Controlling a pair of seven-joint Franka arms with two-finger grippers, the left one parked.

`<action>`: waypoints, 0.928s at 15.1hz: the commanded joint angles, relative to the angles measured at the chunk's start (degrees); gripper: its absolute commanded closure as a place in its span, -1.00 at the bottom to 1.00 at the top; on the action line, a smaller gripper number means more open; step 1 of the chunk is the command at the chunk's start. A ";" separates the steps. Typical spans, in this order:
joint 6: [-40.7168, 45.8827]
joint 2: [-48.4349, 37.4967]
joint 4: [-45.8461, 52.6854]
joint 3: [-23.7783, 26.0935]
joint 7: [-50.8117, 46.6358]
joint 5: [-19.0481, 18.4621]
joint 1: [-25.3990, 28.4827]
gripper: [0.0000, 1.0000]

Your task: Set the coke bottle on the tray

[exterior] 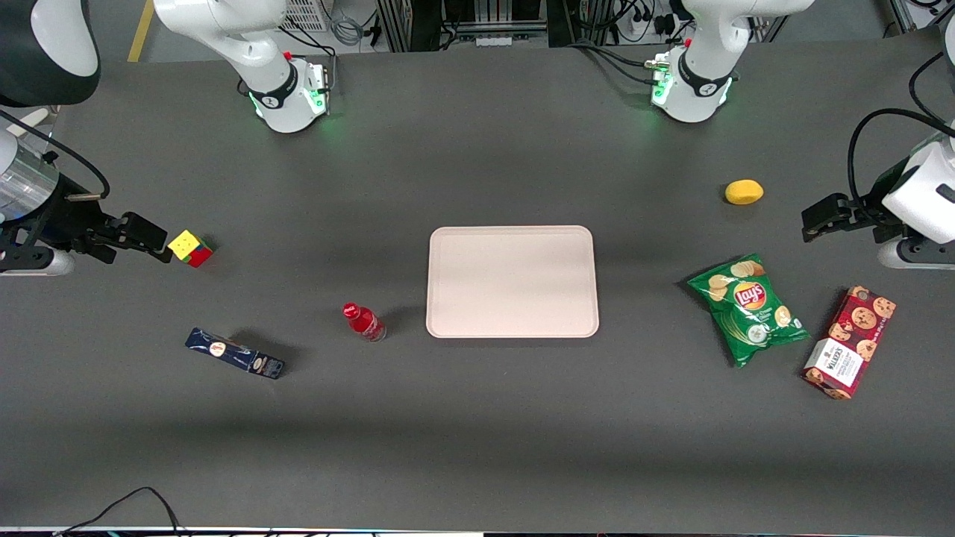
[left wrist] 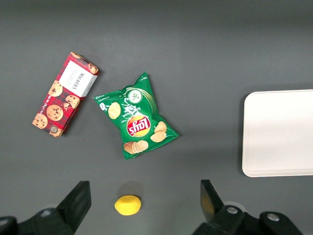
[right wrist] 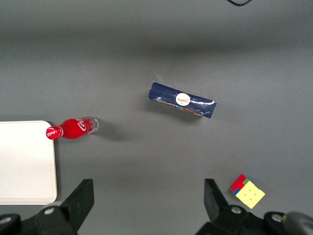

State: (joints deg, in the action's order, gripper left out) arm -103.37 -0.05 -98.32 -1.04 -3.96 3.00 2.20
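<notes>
The coke bottle (exterior: 363,321), small and red with a red cap and a clear base, lies on the table beside the tray's short edge toward the working arm's end; it also shows in the right wrist view (right wrist: 72,129). The tray (exterior: 512,281) is a large flat pinkish-beige rectangle at the table's middle, with nothing on it; part of it shows in the right wrist view (right wrist: 24,161) and in the left wrist view (left wrist: 279,132). My gripper (exterior: 158,240) hovers at the working arm's end of the table, next to the puzzle cube, farther from the front camera than the bottle. It is open and empty (right wrist: 148,196).
A coloured puzzle cube (exterior: 191,247) lies by my gripper. A dark blue oblong box (exterior: 235,353) lies nearer the front camera than the cube. Toward the parked arm's end lie a green chip bag (exterior: 747,309), a red cookie box (exterior: 849,341) and a yellow lemon (exterior: 744,192).
</notes>
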 commanded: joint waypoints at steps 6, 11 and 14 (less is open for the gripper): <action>2.47 0.76 1.64 -0.19 1.58 0.96 -0.45 -1.00; 2.56 0.76 1.64 -0.19 1.58 0.87 -0.36 -1.00; 2.73 0.67 1.81 -0.10 1.58 0.96 0.95 -1.00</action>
State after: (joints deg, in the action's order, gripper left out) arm -102.15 0.07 -98.15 -1.21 -3.73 3.00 2.28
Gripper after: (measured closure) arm 0.000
